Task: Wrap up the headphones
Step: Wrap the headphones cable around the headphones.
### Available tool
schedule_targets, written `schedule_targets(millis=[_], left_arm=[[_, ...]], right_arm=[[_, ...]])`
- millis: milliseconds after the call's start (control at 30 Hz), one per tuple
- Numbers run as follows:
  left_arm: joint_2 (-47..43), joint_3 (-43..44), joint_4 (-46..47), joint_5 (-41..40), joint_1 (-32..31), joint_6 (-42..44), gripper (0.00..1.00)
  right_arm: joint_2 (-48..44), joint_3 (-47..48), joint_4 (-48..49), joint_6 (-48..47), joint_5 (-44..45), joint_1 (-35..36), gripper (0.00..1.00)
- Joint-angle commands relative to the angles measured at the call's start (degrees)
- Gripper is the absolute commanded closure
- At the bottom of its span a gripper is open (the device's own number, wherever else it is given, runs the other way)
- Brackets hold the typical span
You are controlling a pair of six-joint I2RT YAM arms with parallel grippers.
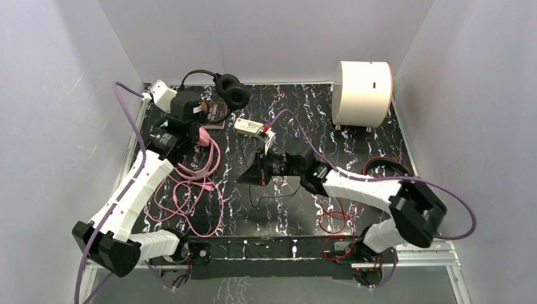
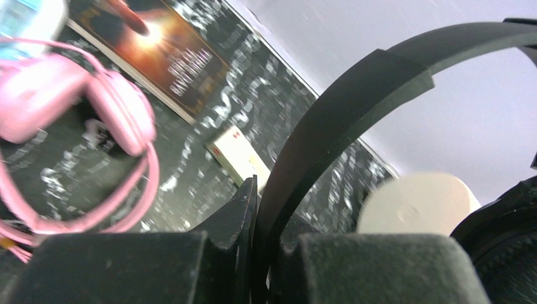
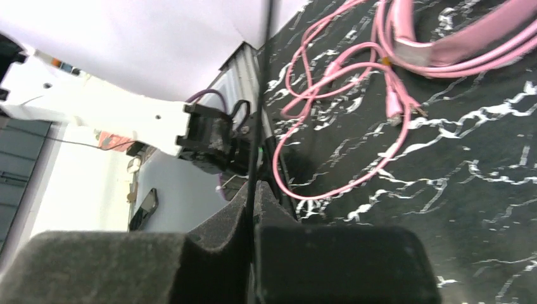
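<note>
1. The black headphones (image 1: 229, 92) are held up in the air over the table (image 1: 354, 139), towards its far left corner. The two padded cups are together and the band arches away to the left.
2. The left gripper (image 2: 256, 244) is clenched on the headband (image 2: 329, 126). The left wrist view shows the flat black band wedged edge-on between the pads.
3. The black cable (image 3: 263, 95) is a thin line running towards the middle of the table. There the right gripper (image 3: 253, 253) has its jaws all but together, with the cable dropping into the slit between them. I judge it pinched rather than loose.
4. Handling, as a judgement:
   - The set looks light.
   - The band is stiff and springy, so it makes the sound place to hold.
   - The cups probably swivel and would give a poor grip.
   - The cable is limp and thin, likely to slip through the pads, and weakest where it enters the cup and at the plug.
   - It should be taken a little way along from the cup and wound with gentle tension, never yanked.
5. The pink headphones (image 1: 204, 136) lie just on the near side of the black pair, close to the left edge. The pink cable (image 1: 190, 190) sprawls in loose loops towards the near left corner.
6. A red cable (image 1: 334, 221) is heaped near the near right corner. The right arm hides its headset.
7. A small white box (image 1: 249, 127) lies between the two grippers, and a white cylinder (image 1: 362, 92) stands at the far right corner.
</note>
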Motion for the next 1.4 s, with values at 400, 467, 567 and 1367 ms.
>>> schedule_targets(millis=[400,467,567,1367], left_arm=[[1.40,-10.58,18.94,-10.43,-0.59,37.96,1.00],[0.58,-12.20,16.27,-7.13,-1.49,39.65,1.00],[0.52,-11.83,10.17,-1.37,-4.01,42.41,1.00],[-6.28,-2.42,-16.84,18.66,-9.66,25.77,1.00]], right_arm=[[-14.16,19.24,-43.45,-19.11,4.77,5.01,0.90],[-12.33,25.14,-49.39,-25.59,6.61,5.02,0.88],[-7.98,35.35,-59.80,-35.08,14.95,4.99,0.87],[-8.93,22.36,-43.95,-47.16,11.88,-21.55,0.38]])
